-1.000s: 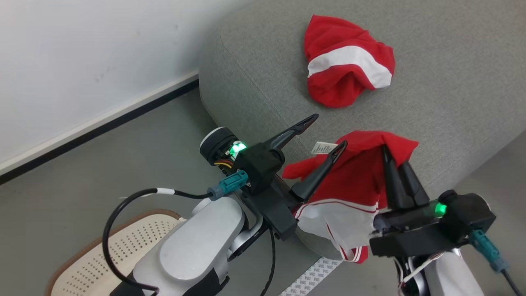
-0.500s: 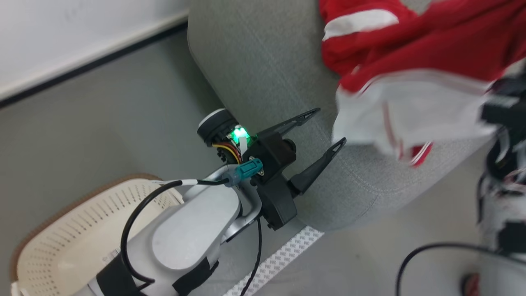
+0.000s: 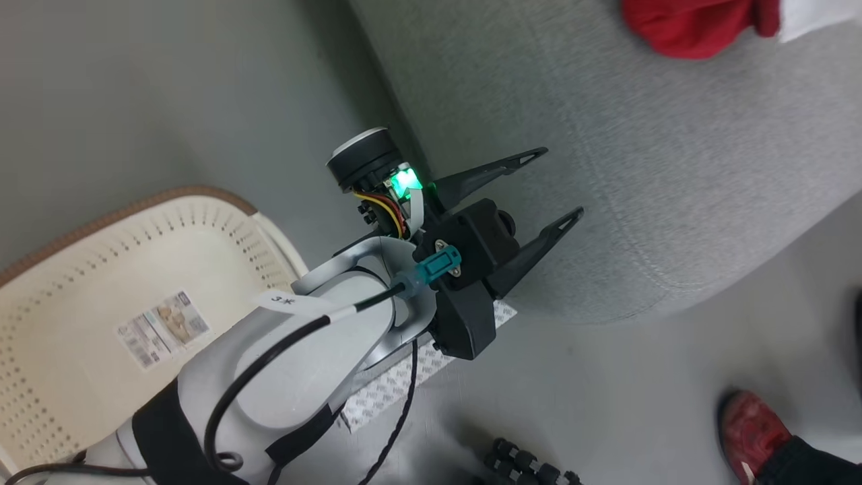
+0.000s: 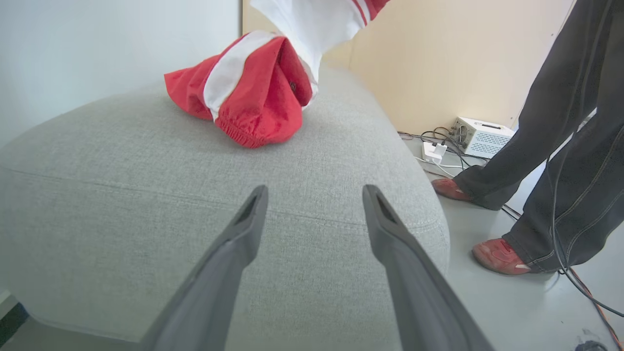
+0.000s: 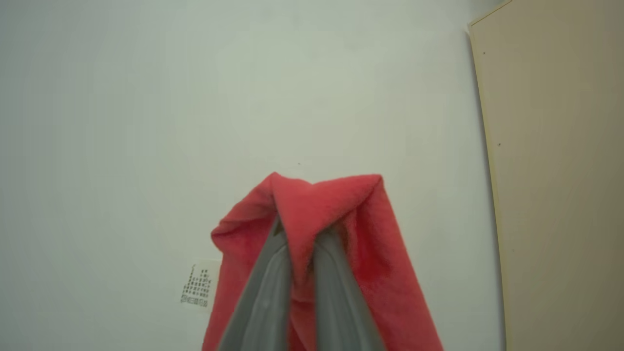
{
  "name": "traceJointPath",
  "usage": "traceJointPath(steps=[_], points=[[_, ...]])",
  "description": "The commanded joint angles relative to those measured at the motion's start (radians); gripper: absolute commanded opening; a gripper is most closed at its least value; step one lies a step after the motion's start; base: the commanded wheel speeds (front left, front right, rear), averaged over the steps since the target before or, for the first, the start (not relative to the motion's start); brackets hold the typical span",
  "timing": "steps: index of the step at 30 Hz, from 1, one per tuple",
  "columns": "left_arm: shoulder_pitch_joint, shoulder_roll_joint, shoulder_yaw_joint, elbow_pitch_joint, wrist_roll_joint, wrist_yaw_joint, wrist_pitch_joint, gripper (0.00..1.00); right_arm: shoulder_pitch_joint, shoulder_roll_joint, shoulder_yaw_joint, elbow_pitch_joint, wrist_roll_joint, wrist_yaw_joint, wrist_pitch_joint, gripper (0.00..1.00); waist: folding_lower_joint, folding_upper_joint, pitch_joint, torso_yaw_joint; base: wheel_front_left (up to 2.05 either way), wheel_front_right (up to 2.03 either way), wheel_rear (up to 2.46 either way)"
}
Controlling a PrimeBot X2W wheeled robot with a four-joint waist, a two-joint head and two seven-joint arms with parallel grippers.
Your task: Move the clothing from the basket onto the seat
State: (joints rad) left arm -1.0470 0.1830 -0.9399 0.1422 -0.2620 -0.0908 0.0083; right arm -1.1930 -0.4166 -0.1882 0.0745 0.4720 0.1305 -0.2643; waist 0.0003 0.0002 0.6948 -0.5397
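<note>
The right gripper [image 5: 302,234] was clamped on a fold of a red garment [image 5: 341,204] held up before a pale wall [image 5: 146,97], while the left gripper [image 3: 557,184] stood spread and empty at the rounded edge of the seat [image 3: 640,168], where a second garment [image 4: 253,97] lay, with the basket [image 3: 222,236] on the floor nearby.

The clothing [image 4: 253,92] in the upper part of the left wrist view is bright red with a broad white band, against the seat's [image 4: 146,204] plain grey weave. At the left of the head view the basket [image 3: 202,232] is cream, dotted with rows of small holes under a brown rim. The left gripper [image 3: 560,183] is black with a green light [image 3: 404,180] and a teal plug [image 3: 438,264], the floor [image 3: 606,391] pale grey, and the person's shoes [image 4: 497,256] red below dark grey trousers [image 4: 560,122].
</note>
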Motion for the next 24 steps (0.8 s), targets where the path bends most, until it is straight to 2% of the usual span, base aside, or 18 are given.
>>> traceJointPath(steps=[1, 5, 11, 18, 20, 24], points=[[-0.010, 0.008, -0.003, -0.010, 0.009, -0.001, 0.007, 1.00, -0.040, -0.029, 0.003, 0.013, 0.006, 0.000, -0.001, 0.00, -0.0003, -0.0002, 0.104, 0.042, 0.00, 0.00, 0.00], [-0.026, 0.015, -0.015, -0.031, 0.013, -0.004, 0.025, 1.00, -0.142, -0.105, 0.011, 0.076, 0.014, 0.000, -0.001, 0.00, -0.0003, -0.0002, 0.142, 0.057, 0.00, 0.00, 0.00], [-0.042, 0.025, -0.021, -0.046, 0.018, -0.002, 0.048, 1.00, -0.160, -0.136, 0.040, 0.232, 0.008, 0.000, -0.001, 0.00, -0.0003, -0.0002, 0.192, 0.069, 0.00, 0.00, 0.00], [-0.043, 0.049, -0.028, -0.058, 0.018, -0.002, 0.066, 1.00, -0.072, -0.069, 0.063, 0.455, -0.025, 0.000, -0.001, 0.00, -0.0003, -0.0002, 0.219, 0.069, 0.00, 0.00, 0.00], [-0.039, 0.059, -0.026, -0.065, 0.014, 0.003, 0.071, 1.00, -0.037, -0.023, 0.101, 0.560, 0.020, 0.000, -0.001, 0.00, -0.0003, -0.0002, 0.217, 0.063, 0.00, 0.00, 0.00], [-0.032, 0.070, -0.024, -0.069, 0.007, 0.009, 0.080, 1.00, -0.010, 0.002, 0.150, 0.646, 0.055, 0.000, -0.001, 0.00, -0.0003, -0.0002, 0.208, 0.057, 0.00, 0.00, 0.00]])
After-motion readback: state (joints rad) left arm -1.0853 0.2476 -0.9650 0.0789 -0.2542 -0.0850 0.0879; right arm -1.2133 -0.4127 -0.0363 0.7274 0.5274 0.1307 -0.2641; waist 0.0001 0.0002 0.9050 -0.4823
